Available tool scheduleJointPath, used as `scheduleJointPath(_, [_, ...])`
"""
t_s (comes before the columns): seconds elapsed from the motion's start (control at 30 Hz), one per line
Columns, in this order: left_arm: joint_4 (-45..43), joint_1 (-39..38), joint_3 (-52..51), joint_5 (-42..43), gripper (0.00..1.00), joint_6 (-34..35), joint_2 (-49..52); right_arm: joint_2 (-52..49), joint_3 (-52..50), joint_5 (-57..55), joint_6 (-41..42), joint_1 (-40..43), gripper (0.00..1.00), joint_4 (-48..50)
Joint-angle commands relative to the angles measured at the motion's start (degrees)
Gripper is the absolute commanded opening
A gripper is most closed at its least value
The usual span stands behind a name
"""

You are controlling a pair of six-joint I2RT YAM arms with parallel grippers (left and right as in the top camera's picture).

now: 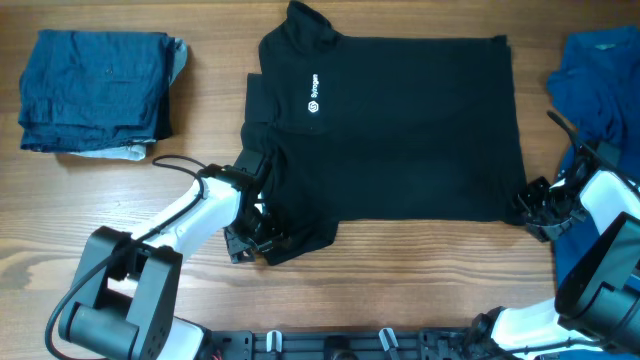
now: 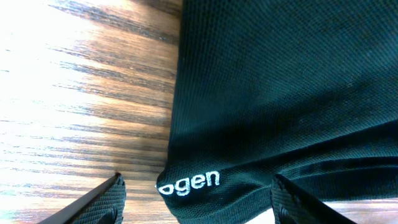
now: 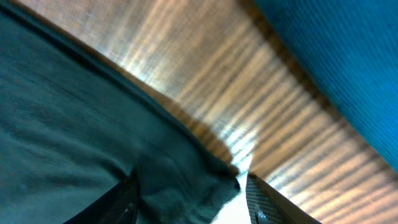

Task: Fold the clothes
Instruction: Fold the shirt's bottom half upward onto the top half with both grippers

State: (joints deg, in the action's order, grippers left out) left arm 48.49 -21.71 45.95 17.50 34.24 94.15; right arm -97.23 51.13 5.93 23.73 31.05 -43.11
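Black short-sleeved collared shirt (image 1: 420,130) lies spread flat on the wooden tabletop (image 1: 400,280), roughly centre, collar at the upper left, small white chest logo (image 1: 313,100) just below the collar. One sleeve shows folded in along the shirt's left edge; the lower left corner bulges out past the straight bottom hem. Left hand (image 1: 258,232) sits at that lower left corner, low over the cloth. In the left wrist view its two fingers (image 2: 93,202) stand wide apart, one over bare wood, the other over the fabric, with a rounded shirt edge carrying white lettering (image 2: 189,183) lying between them; nothing pinched, so the left hand is open. Right hand (image 1: 528,208) is at the shirt's lower right corner, just beside the edge. The right wrist view shows its fingers (image 3: 124,199) parted, with the black corner of the shirt (image 3: 68,137) lying loose between them and a sliver of tabletop showing past the cloth tip; the right hand is open too, gripping nothing. Stack of dark blue folded garments (image 1: 95,90) sits at the far upper left, well apart from the shirt. A royal blue garment (image 1: 600,80) lies at the right edge, near the right arm, with a strip of bare wood between it and the shirt.
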Motion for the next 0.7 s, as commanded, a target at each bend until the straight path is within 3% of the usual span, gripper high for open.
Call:
scheduleJointPath(0.0, [-2.01,-0.20,-1.84,0.09,0.75,-0.33,1.44,-2.86,-2.14,-3.50,0.39,-0.09,0.57,-1.27])
scheduleJointPath(0.03, [-2.01,-0.20,-1.84,0.09,0.75,-0.33,1.44,-2.86,-2.14,-3.43,0.44,-0.09,0.56,-1.27])
scheduleJointPath(0.07, [-2.01,-0.20,-1.84,0.11,0.75,-0.31,1.44,-2.86,-2.14,-3.28,0.39,-0.09,0.48,-1.25])
scheduleJointPath(0.13, [-2.01,-0.20,-1.84,0.09,0.70,-0.33,1.44,-2.86,-2.14,-3.28,0.44,-0.09,0.23,-0.94])
scheduleJointPath(0.2, [-1.99,-0.20,-1.84,0.11,0.55,-0.31,1.44,-2.86,-2.14,-3.23,0.44,-0.09,0.07,-0.87])
scheduleJointPath(0.23, [-1.81,-0.20,-1.84,0.11,0.41,-0.31,1.44,-2.86,-2.14,-2.84,0.42,-0.09,0.04,-0.87])
scheduleJointPath(0.3, [-1.11,-0.20,-1.84,0.76,0.24,-0.33,1.44,-2.86,-2.14,-2.84,0.42,-0.09,0.05,-0.74])
scheduleJointPath(0.4, [-0.90,-0.20,-1.84,1.14,0.22,-0.33,1.44,-2.86,-2.14,-2.82,0.42,-0.09,0.04,-0.55])
scheduleJointPath(0.47, [-0.94,-0.20,-1.84,1.14,0.04,-0.33,1.44,-2.86,-2.14,-1.92,0.28,-0.09,0.04,-0.42])
scheduleJointPath(0.67, [-0.74,-0.15,0.50,1.09,0.04,-1.18,-4.22,-1.31,1.42,0.44,0.37,-0.09,0.05,-4.04])
